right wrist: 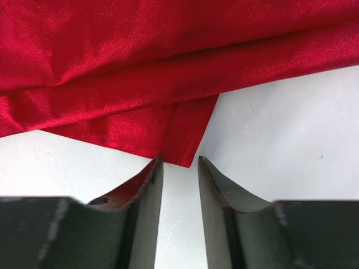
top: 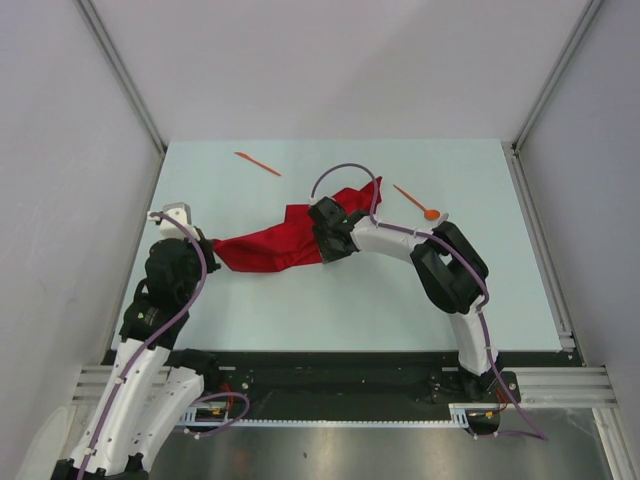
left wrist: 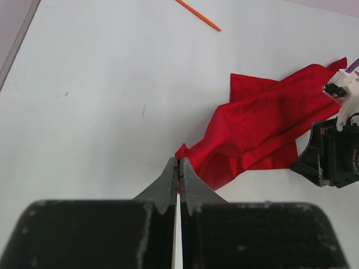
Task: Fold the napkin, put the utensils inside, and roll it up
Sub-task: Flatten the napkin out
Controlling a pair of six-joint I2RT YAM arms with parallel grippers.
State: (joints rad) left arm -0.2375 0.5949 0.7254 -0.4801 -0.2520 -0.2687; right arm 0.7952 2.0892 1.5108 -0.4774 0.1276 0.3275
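The pale desk [top: 300, 310] carries the red napkin [top: 270, 245], bunched into a long crumpled strip between the two arms. The left pincer [left wrist: 178, 162] is clenched, its tips at one napkin corner; I cannot tell whether cloth is pinched. The right pincer [right wrist: 179, 161] is released, with a napkin corner at its gap. An orange knife-like stick [top: 258, 163] lies apart toward the far left, and an orange spoon [top: 418, 203] lies to the right.

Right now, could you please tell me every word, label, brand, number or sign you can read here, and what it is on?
None: no text is readable in any view.
The napkin, orange knife, orange spoon and table look unmarked.
Any markings on the arm bases are too small to read.
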